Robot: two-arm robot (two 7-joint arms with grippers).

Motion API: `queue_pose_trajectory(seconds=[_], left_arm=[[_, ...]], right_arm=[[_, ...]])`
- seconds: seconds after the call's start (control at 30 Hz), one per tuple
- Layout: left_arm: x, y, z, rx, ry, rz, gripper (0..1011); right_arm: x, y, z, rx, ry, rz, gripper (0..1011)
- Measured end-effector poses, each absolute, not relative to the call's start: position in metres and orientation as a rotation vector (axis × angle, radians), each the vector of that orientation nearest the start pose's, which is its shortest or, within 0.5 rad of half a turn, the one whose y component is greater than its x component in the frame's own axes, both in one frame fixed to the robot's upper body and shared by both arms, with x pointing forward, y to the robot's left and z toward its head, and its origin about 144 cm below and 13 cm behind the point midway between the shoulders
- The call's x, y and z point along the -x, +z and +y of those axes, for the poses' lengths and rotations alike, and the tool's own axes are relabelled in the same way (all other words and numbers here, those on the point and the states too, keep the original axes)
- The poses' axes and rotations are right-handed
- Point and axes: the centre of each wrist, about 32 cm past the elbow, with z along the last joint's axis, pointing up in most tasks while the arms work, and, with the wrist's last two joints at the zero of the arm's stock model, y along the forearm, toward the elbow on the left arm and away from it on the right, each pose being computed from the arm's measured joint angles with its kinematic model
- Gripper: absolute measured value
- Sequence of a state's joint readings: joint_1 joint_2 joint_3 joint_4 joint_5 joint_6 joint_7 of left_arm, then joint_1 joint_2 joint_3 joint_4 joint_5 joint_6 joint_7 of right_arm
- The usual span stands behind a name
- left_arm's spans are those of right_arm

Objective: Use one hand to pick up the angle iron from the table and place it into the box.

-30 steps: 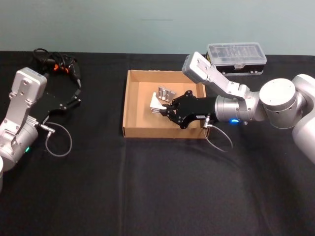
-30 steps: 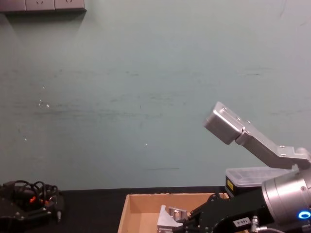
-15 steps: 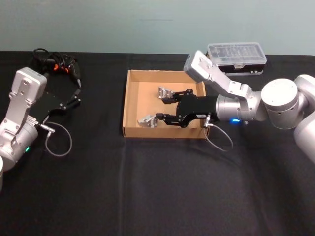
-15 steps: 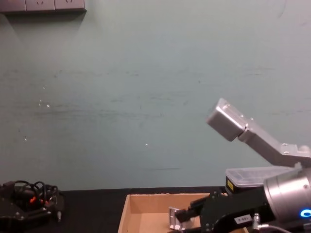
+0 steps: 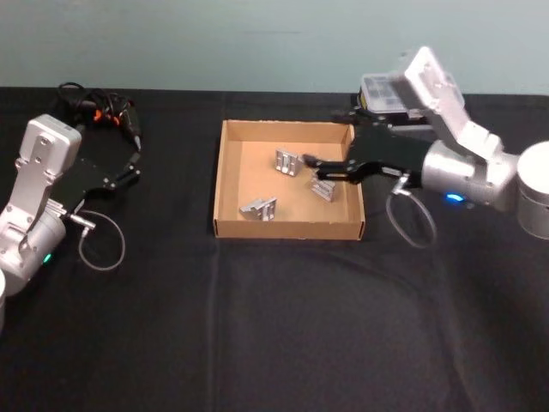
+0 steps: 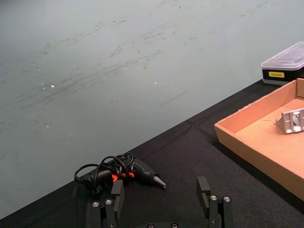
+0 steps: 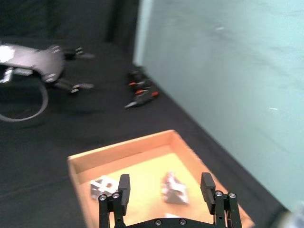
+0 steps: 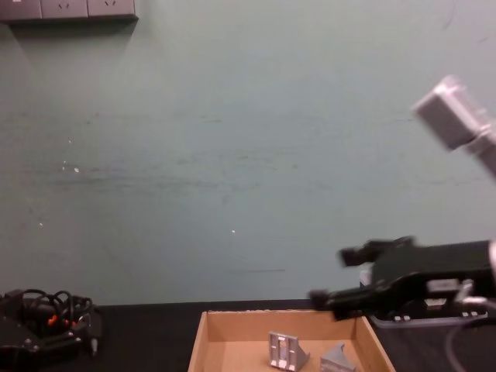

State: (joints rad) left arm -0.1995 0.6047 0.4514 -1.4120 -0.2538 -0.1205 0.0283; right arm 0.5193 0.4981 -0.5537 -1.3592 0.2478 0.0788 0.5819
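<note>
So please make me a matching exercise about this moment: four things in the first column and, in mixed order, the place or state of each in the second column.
Column one:
1. right gripper
2. left gripper
3. black case with clear lid
4. angle irons

Column two:
A. on the table behind the box's far right corner
B. lying inside the box
C. open, raised above the box's right side
D. open, at the table's left side, near the cabled tool

Pairs: 1-C, 2-D, 3-A, 4-B
</note>
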Motion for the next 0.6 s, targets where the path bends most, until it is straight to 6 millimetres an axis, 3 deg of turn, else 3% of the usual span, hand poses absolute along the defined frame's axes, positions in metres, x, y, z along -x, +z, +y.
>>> queue_pose_trajectory(seconds=[0.1, 0.33, 0.6], left_arm=[[-0.489, 1.140, 0.310, -0.305, 1.248, -0.285, 1000], [-0.489, 1.140, 0.310, -0.305, 1.248, -0.285, 1000], [-0.489, 1.140, 0.310, -0.304, 1.248, -0.285, 1000]], right_arm=[[-0.557, 1.227, -0.265, 0.333, -0.707, -0.227, 1004], [-0.525, 1.216, -0.293, 0.299, -0.917, -0.184, 1004], [-0.501, 1.198, -0.308, 0.296, -1.042, -0.126, 1004]])
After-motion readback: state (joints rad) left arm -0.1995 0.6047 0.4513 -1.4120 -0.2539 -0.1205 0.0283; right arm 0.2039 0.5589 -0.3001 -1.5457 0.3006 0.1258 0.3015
